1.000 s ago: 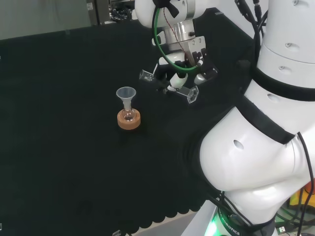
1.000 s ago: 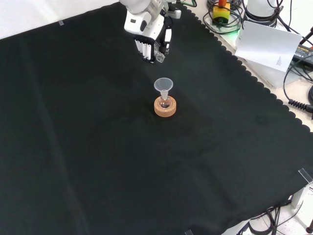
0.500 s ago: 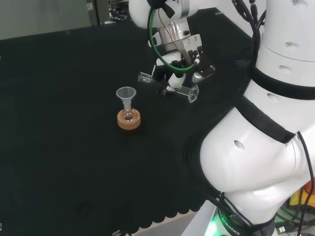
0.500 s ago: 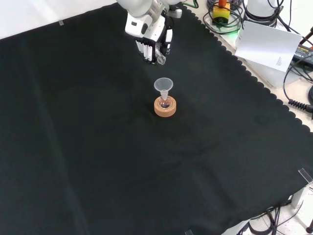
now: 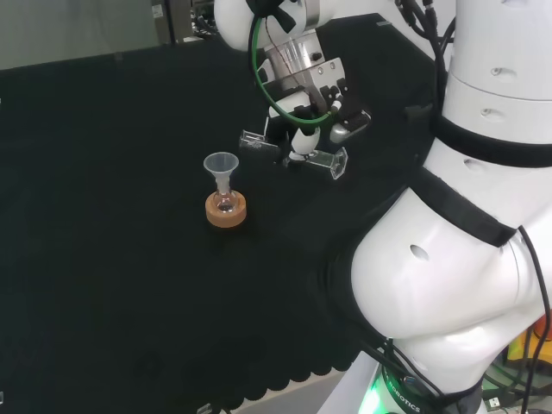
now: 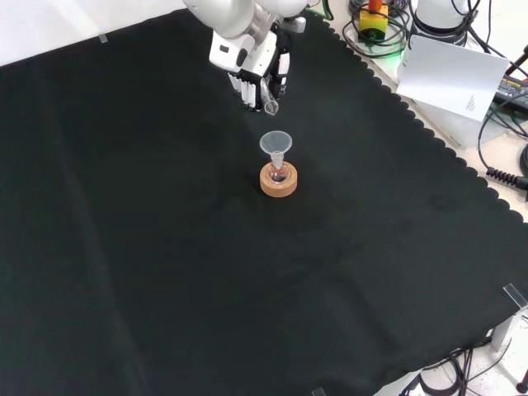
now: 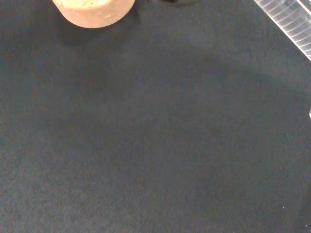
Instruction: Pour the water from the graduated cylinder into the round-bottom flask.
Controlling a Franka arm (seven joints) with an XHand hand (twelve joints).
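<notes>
Above the worktop (image 5: 103,172), just right of the flask in the head view, the graduated cylinder (image 5: 293,152) lies almost level in the hand (image 5: 309,108), whose fingers are curled round its middle. Its long axis runs left to right in that view: the open mouth points left toward the funnel (image 5: 221,164), and the flat foot sticks out to the right, a touch lower. In the front view the cylinder's mouth (image 6: 271,106) shows below the hand (image 6: 252,70), aimed down the picture at the funnel (image 6: 276,143), with a clear gap between them. Compared with a second ago, the hand has tilted a little but stayed in almost the same place, and the cylinder has turned from a slant to nearly flat. To my eye this means the approach is nearly done, but the mouth is not yet over the funnel, so no pour can land. The round-bottom flask (image 5: 226,203) stands upright in its cork ring (image 5: 226,212) with the funnel seated in its neck. The wrist view catches the ribbed wall of the cylinder (image 7: 291,22) and the edge of the cork ring (image 7: 92,9). Whether water is in the cylinder I cannot tell.
</notes>
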